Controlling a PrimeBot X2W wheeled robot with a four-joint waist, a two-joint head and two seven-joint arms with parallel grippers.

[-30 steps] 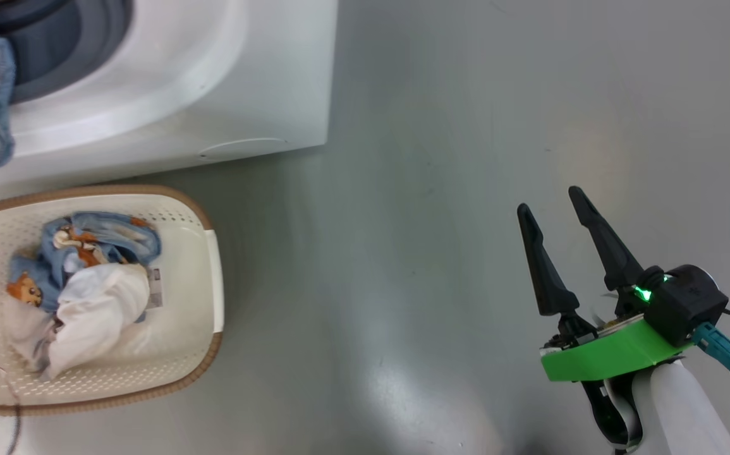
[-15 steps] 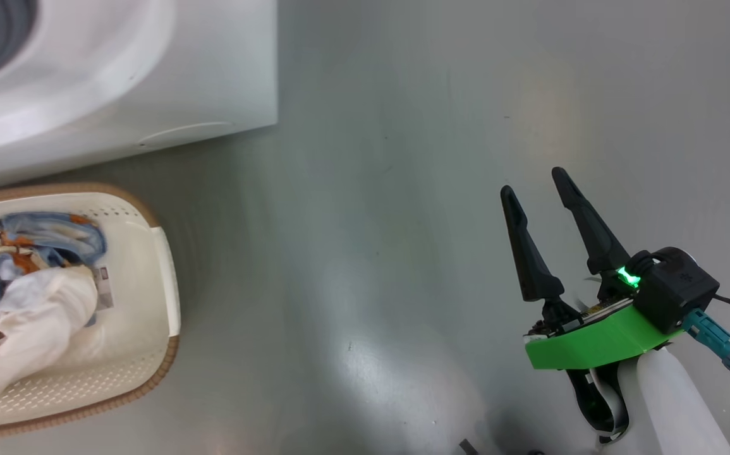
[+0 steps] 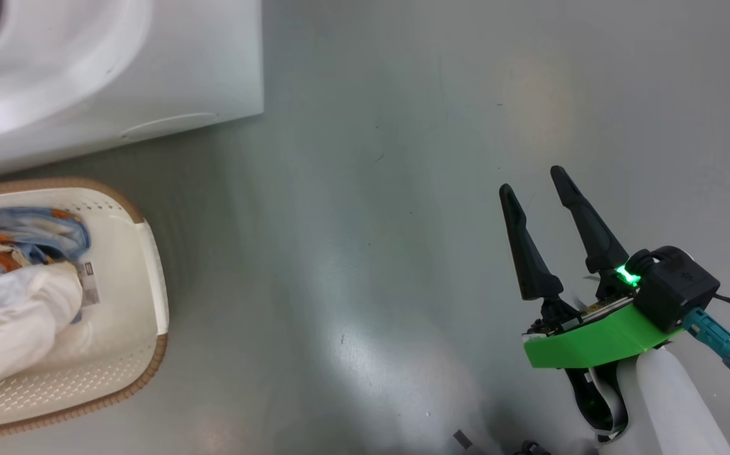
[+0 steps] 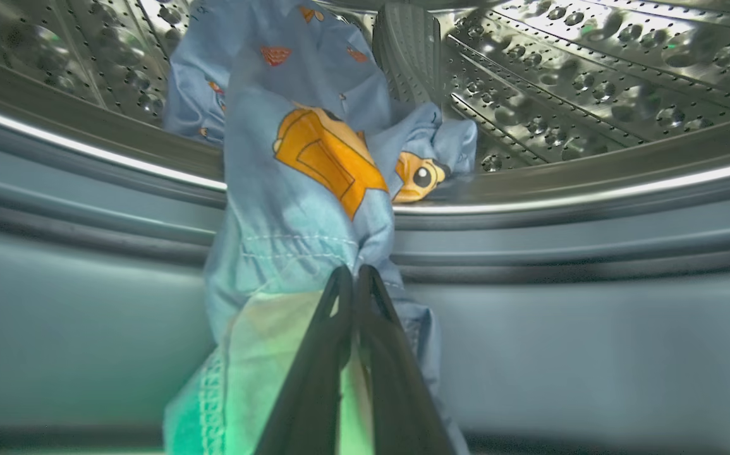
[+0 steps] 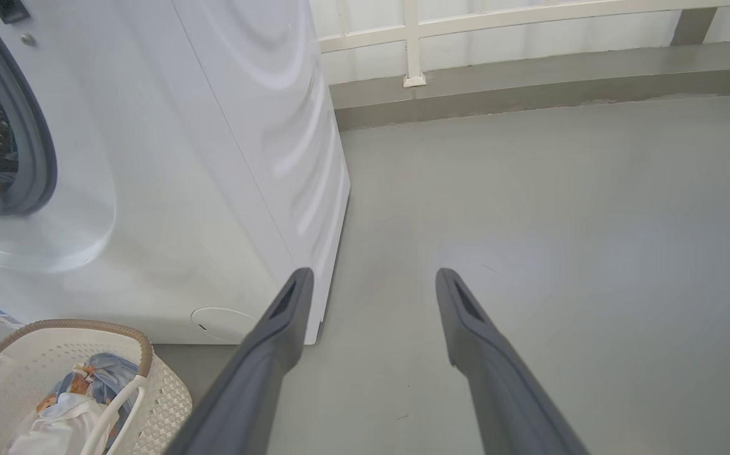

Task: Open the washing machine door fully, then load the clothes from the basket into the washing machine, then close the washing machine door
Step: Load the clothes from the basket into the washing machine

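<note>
In the left wrist view the left gripper [image 4: 354, 273] has its two dark fingers pressed together, tips against a light-blue garment [image 4: 301, 189] with orange cartoon prints. That garment drapes from the steel drum [image 4: 592, 76] at 12 o'clock, over the grey gasket [image 4: 592, 253], and down past the fingers toward 7 o'clock. Whether a fold is actually caught between the tips is hard to tell.

In the head view the right gripper [image 3: 532, 180] sits at 4 o'clock above the bare grey floor [image 3: 371, 221], fingers spread wide and holding nothing. The washing machine [image 3: 150, 76] fills 11 o'clock, and the basket [image 3: 124, 303] stands on the floor at 9 o'clock, just in front of it. The remaining clothes [image 3: 17, 303], blue printed fabric and a white piece, lie bundled inside the basket.
</note>
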